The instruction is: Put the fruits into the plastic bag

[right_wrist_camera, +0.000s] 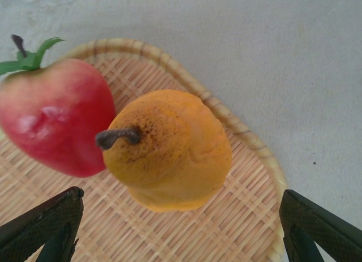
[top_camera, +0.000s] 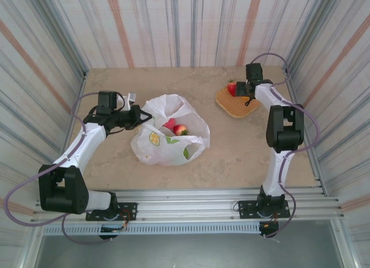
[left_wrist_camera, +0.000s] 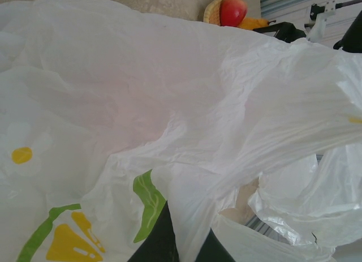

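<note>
The plastic bag (top_camera: 170, 142) lies crumpled at the table's middle, its mouth upward, with a red fruit (top_camera: 169, 124) and a red-green apple (top_camera: 181, 129) inside. My left gripper (top_camera: 137, 115) is shut on the bag's left rim; in the left wrist view its dark fingers (left_wrist_camera: 161, 239) pinch white film (left_wrist_camera: 186, 160). My right gripper (right_wrist_camera: 180, 217) is open above the woven tray (right_wrist_camera: 186, 233), its fingers on either side of an orange pear-like fruit (right_wrist_camera: 169, 149) without touching it. A red apple-like fruit lies beside that fruit.
The tan tray (top_camera: 238, 106) sits at the back right, with the red apple-like fruit on its far side and the right gripper (top_camera: 247, 90) over it. Striped walls close in the table. Bare tabletop (top_camera: 243, 146) lies between bag and tray.
</note>
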{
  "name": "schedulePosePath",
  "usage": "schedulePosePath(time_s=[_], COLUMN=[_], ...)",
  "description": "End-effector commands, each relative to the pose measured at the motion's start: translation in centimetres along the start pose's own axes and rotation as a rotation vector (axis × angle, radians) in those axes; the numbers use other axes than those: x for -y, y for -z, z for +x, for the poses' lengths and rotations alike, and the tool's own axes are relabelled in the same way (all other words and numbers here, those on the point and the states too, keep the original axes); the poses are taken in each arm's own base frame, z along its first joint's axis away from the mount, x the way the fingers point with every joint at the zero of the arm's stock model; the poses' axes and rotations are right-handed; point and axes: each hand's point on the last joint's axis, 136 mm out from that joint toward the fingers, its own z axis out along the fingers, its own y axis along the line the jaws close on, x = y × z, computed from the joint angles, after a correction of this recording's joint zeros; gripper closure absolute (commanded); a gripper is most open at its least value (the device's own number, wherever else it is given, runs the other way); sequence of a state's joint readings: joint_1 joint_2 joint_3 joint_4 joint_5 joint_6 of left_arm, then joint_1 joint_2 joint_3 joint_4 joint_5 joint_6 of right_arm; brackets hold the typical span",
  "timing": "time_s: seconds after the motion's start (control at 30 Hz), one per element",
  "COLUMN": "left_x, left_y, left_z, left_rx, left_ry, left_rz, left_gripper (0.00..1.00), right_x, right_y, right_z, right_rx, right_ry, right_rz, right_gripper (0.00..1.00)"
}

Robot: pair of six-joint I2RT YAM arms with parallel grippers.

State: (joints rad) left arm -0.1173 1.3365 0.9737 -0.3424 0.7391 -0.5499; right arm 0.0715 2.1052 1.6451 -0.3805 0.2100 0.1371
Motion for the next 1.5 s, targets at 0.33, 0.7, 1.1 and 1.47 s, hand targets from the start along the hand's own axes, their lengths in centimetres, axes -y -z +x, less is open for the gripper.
schedulePosePath(time_s=[0.33, 0.7, 1.1, 1.47], left_x=[-0.1, -0.1, -0.1, -0.1], left_y=[0.1, 0.1, 0.2, 0.2], left_z=[-0.1, -0.1, -0.1, -0.1], left_rx=[-0.004, -0.004, -0.003, -0.004], left_ry=[-0.008, -0.006, -0.007, -0.007], left_rz=[0.003, 0.004, 0.006, 0.007], left_gripper=[0.97, 0.97, 0.97, 0.96], right_x=[-0.1, -0.3, -0.4, -0.1], right_y=[-2.5, -3.6, -4.1, -4.3], right_z=[-0.2, -0.5, -1.1, -0.9], right_rx=[-0.059, -0.069, -0.061, -0.071], right_ry=[0.062, 0.071, 0.079, 0.087], right_rz=[0.012, 0.012, 0.011, 0.008], right_gripper=[0.15, 0.15, 0.19, 0.25])
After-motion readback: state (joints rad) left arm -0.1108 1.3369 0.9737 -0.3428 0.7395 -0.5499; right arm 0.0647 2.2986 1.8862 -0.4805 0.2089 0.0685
